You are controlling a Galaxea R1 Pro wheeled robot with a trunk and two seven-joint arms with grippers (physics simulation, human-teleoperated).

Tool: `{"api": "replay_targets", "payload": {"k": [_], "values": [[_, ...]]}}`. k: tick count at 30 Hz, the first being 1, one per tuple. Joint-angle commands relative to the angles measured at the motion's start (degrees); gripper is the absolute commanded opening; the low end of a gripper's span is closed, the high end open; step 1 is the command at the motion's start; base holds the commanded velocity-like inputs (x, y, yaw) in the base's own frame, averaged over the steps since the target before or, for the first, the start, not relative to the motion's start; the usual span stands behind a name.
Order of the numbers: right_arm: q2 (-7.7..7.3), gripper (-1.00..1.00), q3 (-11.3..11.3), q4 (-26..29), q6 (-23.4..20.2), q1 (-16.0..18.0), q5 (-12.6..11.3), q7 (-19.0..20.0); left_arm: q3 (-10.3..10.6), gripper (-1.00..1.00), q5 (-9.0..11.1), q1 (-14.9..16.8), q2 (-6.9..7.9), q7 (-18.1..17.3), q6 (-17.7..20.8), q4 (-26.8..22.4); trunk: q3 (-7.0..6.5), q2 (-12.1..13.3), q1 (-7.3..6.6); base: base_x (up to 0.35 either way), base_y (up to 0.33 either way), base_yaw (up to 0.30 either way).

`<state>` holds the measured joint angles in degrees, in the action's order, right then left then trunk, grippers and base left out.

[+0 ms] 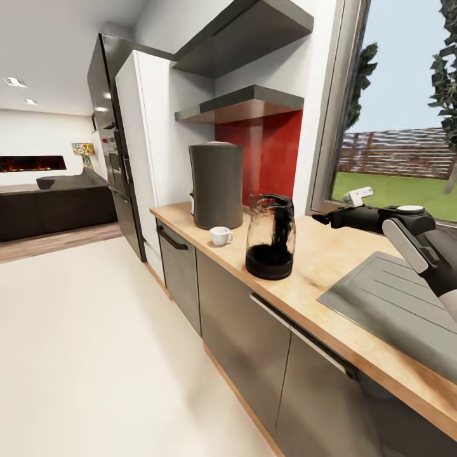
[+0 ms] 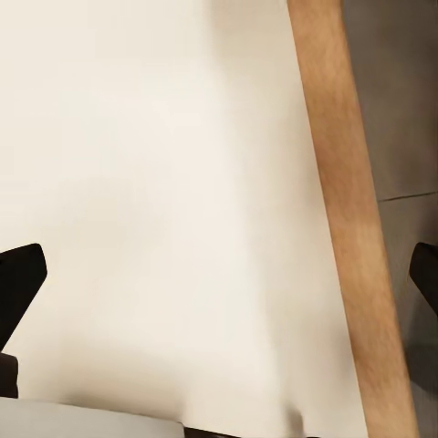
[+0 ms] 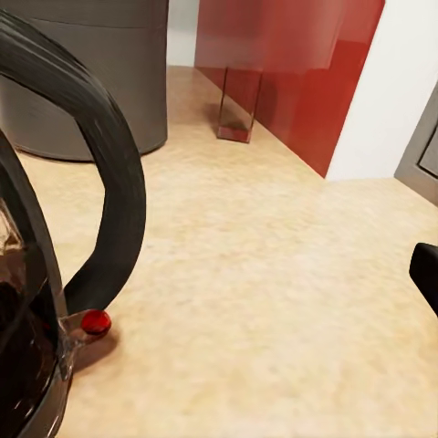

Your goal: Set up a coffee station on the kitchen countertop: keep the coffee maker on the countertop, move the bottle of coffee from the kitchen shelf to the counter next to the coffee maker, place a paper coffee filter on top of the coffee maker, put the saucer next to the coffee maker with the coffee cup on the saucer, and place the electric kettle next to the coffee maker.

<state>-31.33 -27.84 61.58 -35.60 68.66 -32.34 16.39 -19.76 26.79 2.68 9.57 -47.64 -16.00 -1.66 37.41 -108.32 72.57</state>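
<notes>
Kitchen surroundings are seen from the head view: a long wood-grain bench runs over grey cabinet fronts, with a red backsplash and two dark shelves on the wall behind it, a window at the right and a sink set into the bench. At the far end, the maker is stood upright on the bench as a dark-grey tower. Just beside its base, toward the bench's front edge, the cup is set directly on the wood. Nearer the camera, the kettle is stood upright on its black base, close to the maker but apart from it. The right hand is held above the bench, just to the window side of the kettle and not touching it; whether its fingers are spread cannot be told from the head view, and in the right wrist view the kettle's black handle is shown close up with one dark fingertip at the edge. In the left wrist view, the left hand's fingers are seen spread wide apart over pale floor, with nothing between them.
</notes>
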Motion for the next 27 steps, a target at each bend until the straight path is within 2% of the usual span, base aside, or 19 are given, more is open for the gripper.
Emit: {"api": "replay_targets", "payload": {"k": [1,27], "values": [[-0.05,1.00,-0.11,0.03,-0.17,0.07,-0.09,0.04,-0.45,1.00,-0.46,0.05,0.01,-0.16,-0.34,0.08,0.06,-0.03,0.00,0.009,0.006,0.000],[-0.05,1.00,-0.11,0.12,-0.17,0.07,-0.09,0.04,-0.44,1.00,-0.46,0.05,0.01,-0.17,-0.35,0.08,0.06,-0.03,0.00,0.050,0.021,0.000]]}}
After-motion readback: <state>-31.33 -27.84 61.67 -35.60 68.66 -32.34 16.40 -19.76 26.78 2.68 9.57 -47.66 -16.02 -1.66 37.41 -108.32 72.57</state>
